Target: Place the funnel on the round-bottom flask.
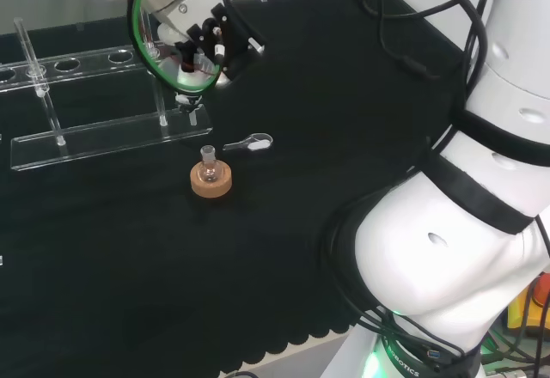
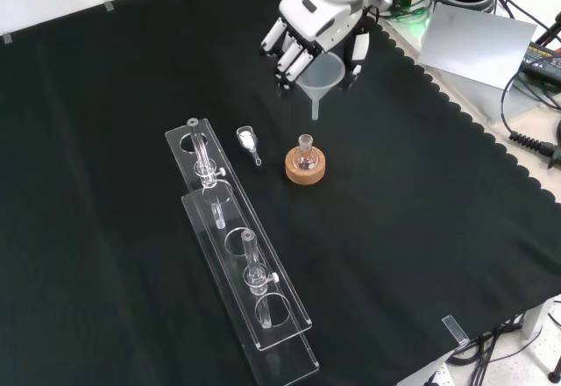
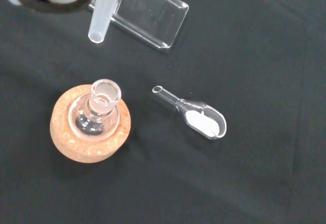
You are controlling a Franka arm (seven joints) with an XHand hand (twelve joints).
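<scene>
In the front view, going left to right, a long clear plastic rack with round holes and a few glass tubes lies on the black-clothed bench. Just right of its far end is a small clear glass scoop holding white powder, and next to that the small clear round-bottom flask stands upright in a cork ring stand. Above and slightly beyond the flask, the black and white hand has its fingers curled round the translucent white plastic funnel, stem pointing down, clear of the flask's mouth.

The funnel is held over the flask, not yet seated. I judge the next move calls for lining the stem up with the narrow neck, then lowering straight. The scoop lies near but apart from the flask; nothing blocks the descent.
</scene>
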